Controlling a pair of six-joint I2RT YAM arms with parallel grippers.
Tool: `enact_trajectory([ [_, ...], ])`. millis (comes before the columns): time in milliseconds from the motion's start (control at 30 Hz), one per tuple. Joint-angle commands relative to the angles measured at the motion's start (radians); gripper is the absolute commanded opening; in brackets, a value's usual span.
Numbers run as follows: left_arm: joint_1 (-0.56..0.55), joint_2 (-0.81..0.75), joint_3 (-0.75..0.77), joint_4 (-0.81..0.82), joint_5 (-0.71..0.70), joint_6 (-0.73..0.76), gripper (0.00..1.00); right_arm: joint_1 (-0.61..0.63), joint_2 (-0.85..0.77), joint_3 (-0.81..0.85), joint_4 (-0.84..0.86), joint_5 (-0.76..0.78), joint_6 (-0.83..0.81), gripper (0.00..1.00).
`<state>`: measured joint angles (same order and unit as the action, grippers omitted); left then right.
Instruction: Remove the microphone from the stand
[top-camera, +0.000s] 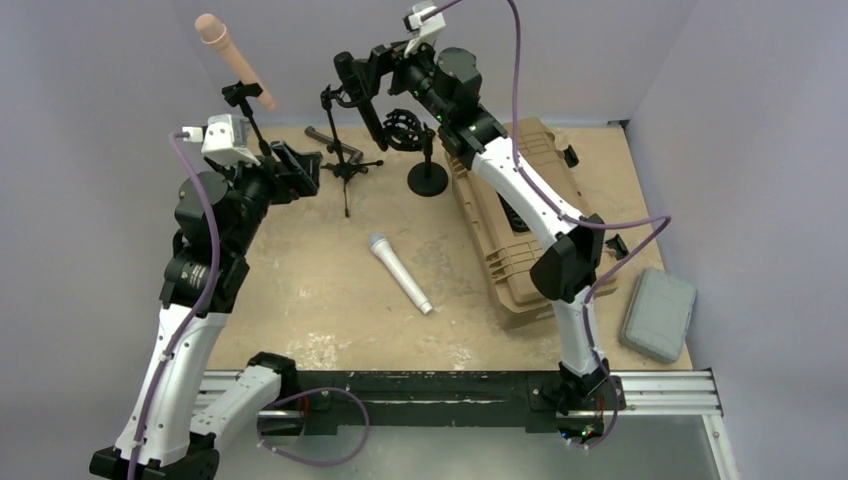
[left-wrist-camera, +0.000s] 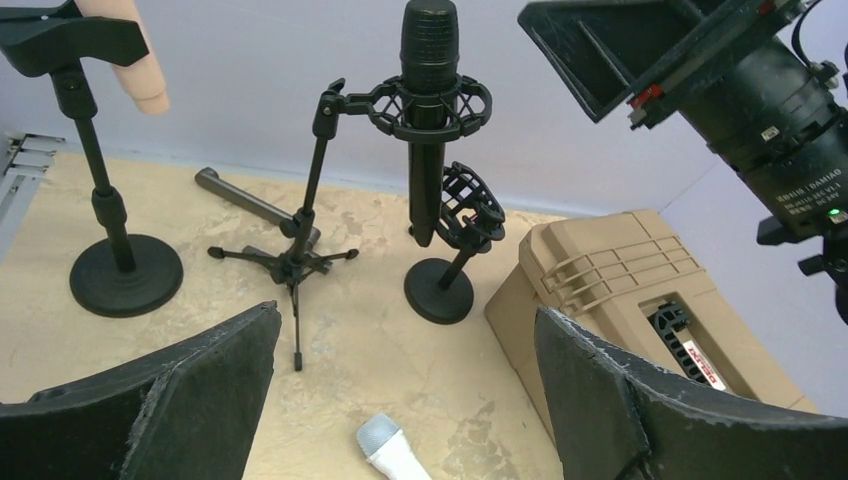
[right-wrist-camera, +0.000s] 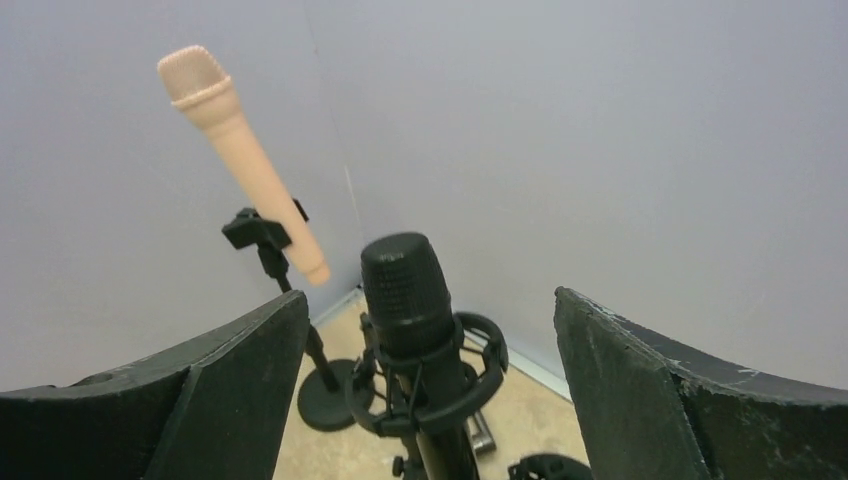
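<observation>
While the black microphone (left-wrist-camera: 430, 100) sits in its stand (left-wrist-camera: 312, 195), right hand (right-wrist-camera: 430, 300) faces it, fingers (right-wrist-camera: 200, 400) apart. Empty left hand (left-wrist-camera: 408, 320) likewise spread.

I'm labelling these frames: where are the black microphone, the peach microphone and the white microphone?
black microphone (right-wrist-camera: 404, 288): right wrist view, on its grille head.
peach microphone (right-wrist-camera: 253, 170): right wrist view, middle of the handle.
white microphone (top-camera: 402, 276): top external view, on its handle.

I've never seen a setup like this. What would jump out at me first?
Probably the peach microphone, tilted high on its stand at the far left. Next, the black microphone upright in a ring mount at the back, with the open right gripper facing it. A white microphone lies flat mid-table.
</observation>
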<state>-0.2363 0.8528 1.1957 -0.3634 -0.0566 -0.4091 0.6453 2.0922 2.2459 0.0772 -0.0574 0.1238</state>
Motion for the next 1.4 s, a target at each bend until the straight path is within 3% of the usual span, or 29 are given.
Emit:
enact_trajectory([
  [0,0.012,0.0,0.007,0.041,0.035,-0.017,0.95,0.002,0.075,0.134,0.024,-0.019,-0.001,0.92],
  [167,0.019,0.014,0.007,0.044,0.045,-0.015,0.96,0.002,0.129,0.186,0.064,-0.026,0.009,0.93],
  [367,0.033,0.074,0.021,0.063,0.097,0.0,1.0,0.003,0.068,0.161,0.011,0.017,0.1,0.94],
  [500,0.039,0.158,0.084,0.068,0.124,-0.036,1.0,0.001,-0.075,0.001,-0.045,-0.015,0.143,0.92],
  [700,0.095,0.358,0.255,0.115,0.276,-0.134,1.0,-0.007,-0.369,-0.392,-0.074,0.022,0.176,0.89],
  [933,0.121,0.595,0.482,0.121,0.346,-0.138,0.99,-0.014,-0.702,-0.736,-0.105,0.045,0.144,0.89],
  [1167,0.132,0.818,0.768,0.036,0.36,-0.088,0.91,-0.014,-0.879,-0.879,-0.135,0.029,0.141,0.89],
  [1367,0.131,0.908,0.819,0.045,0.375,-0.104,0.82,-0.014,-0.928,-0.907,-0.185,0.047,0.116,0.88],
])
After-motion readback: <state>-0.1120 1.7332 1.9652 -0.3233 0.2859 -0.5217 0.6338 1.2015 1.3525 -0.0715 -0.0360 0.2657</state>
